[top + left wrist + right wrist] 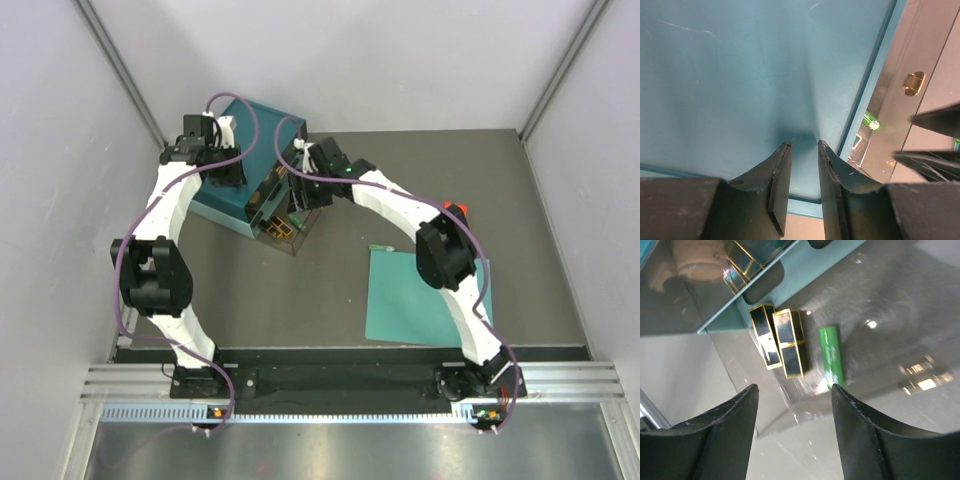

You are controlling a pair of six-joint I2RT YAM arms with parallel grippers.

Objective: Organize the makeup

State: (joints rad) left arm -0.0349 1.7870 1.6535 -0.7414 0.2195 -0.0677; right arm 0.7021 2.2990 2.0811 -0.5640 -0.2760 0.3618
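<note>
The makeup organizer is a teal box (pixel 232 172) with a clear drawer (pixel 285 228) pulled out at its front right. In the right wrist view the drawer floor (pixel 875 300) holds a slim green tube (pixel 831 357) and two black gold-edged cases (pixel 790 342) lying side by side. My right gripper (pixel 300 195) hangs open and empty just above the drawer (pixel 794 390). My left gripper (pixel 215 152) sits on the box's teal top (pixel 740 75), jaws a narrow gap apart with nothing between them (pixel 805 145). The green tube's end also shows in the left wrist view (pixel 871 120).
A flat teal mat (pixel 425 290) lies right of centre, with a small green item (pixel 382 247) at its top left corner and a small red cube (pixel 456 209) behind my right arm. A gold knob (pixel 913 83) sits on a drawer front. Grey walls enclose the table.
</note>
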